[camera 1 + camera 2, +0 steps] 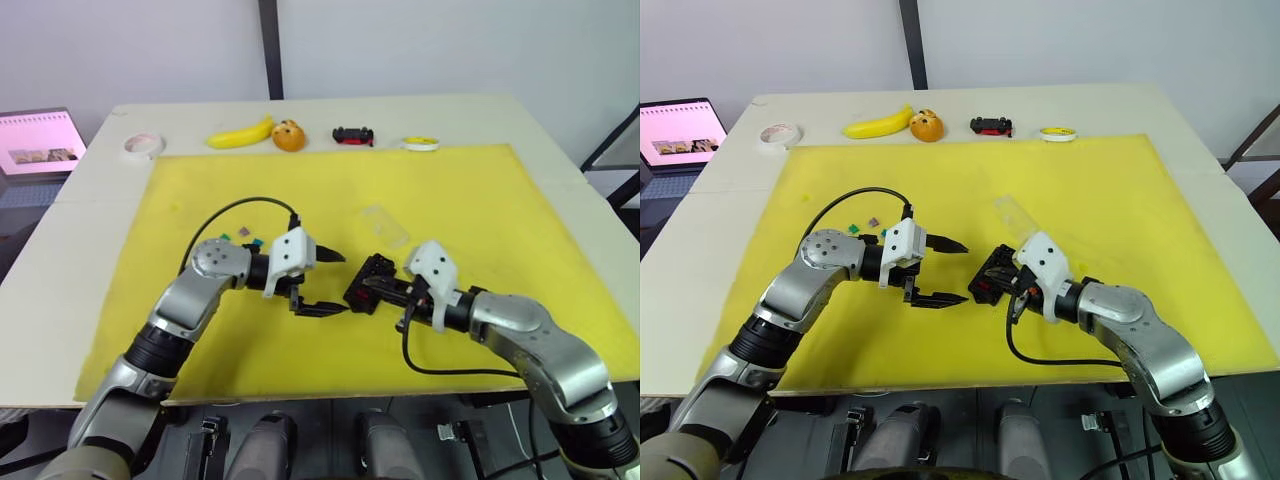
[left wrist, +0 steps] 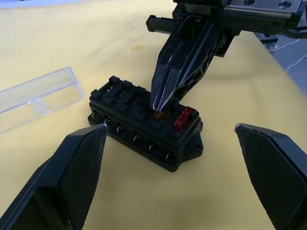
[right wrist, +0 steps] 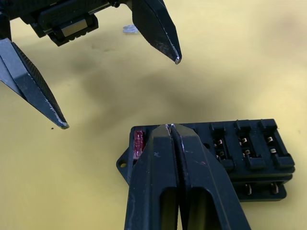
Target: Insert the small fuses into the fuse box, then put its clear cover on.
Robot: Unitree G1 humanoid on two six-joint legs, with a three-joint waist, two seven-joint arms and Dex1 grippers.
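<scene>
One red fuse [image 2: 183,118] is seated in the black rectangular fuse box [image 2: 144,122] near the yellow mat's middle. An orange fuse [image 2: 159,114] is pinched by the right tool [image 2: 159,106]; pressure should be kept vertical. The left tool [image 1: 322,283] is spread.

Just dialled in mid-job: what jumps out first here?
The right hand, shut on an orange fuse, presses it into the fuse box mid-mat, beside a seated red fuse. The left hand hovers open beside it; the clear cover lies just beyond.
</scene>
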